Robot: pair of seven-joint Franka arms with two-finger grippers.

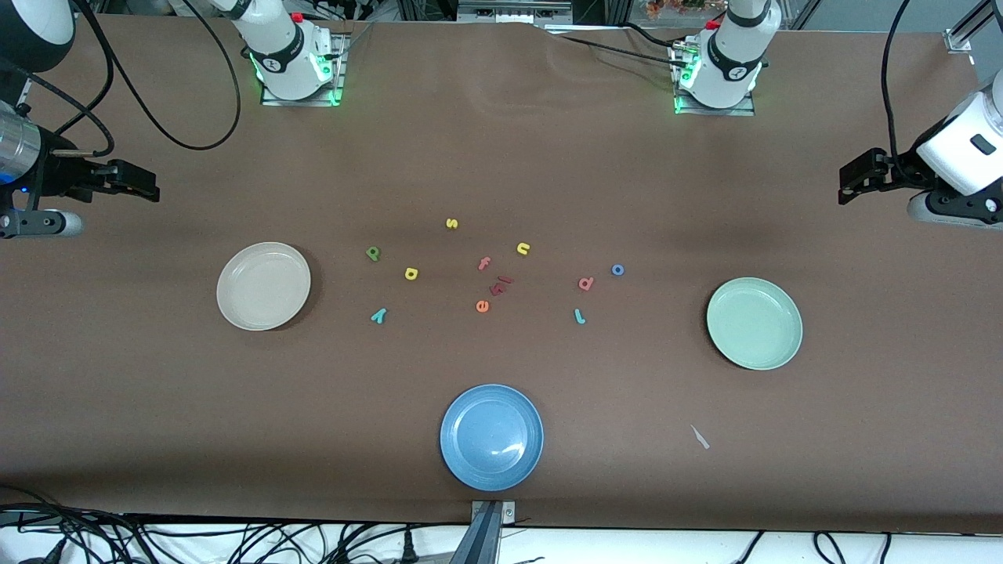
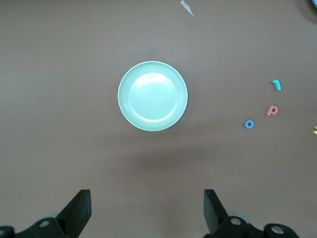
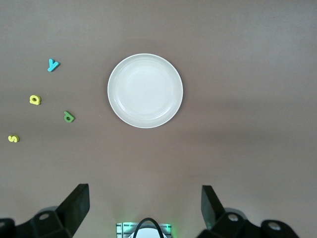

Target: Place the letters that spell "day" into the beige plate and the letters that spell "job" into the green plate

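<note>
The beige plate (image 1: 263, 285) (image 3: 145, 90) lies empty toward the right arm's end. Beside it lie the green d (image 1: 373, 253) (image 3: 69, 117), yellow a (image 1: 410, 273) (image 3: 34, 99) and teal y (image 1: 378, 315) (image 3: 53, 64). The green plate (image 1: 754, 323) (image 2: 152, 96) lies empty toward the left arm's end, with the teal j (image 1: 579, 316) (image 2: 277, 85), blue o (image 1: 617, 269) (image 2: 249, 124) and salmon b (image 1: 585, 283) (image 2: 272, 110) beside it. My right gripper (image 1: 145, 186) (image 3: 145, 196) hangs open and empty high over the table's end by the beige plate. My left gripper (image 1: 848, 182) (image 2: 147, 198) hangs open and empty by the green plate.
A blue plate (image 1: 491, 436) sits nearest the front camera. Between the two groups lie a yellow s (image 1: 451, 223), yellow n (image 1: 523, 248), pink f (image 1: 484, 263), orange e (image 1: 482, 305) and small red letters (image 1: 500, 285). A white scrap (image 1: 700, 437) lies near the green plate.
</note>
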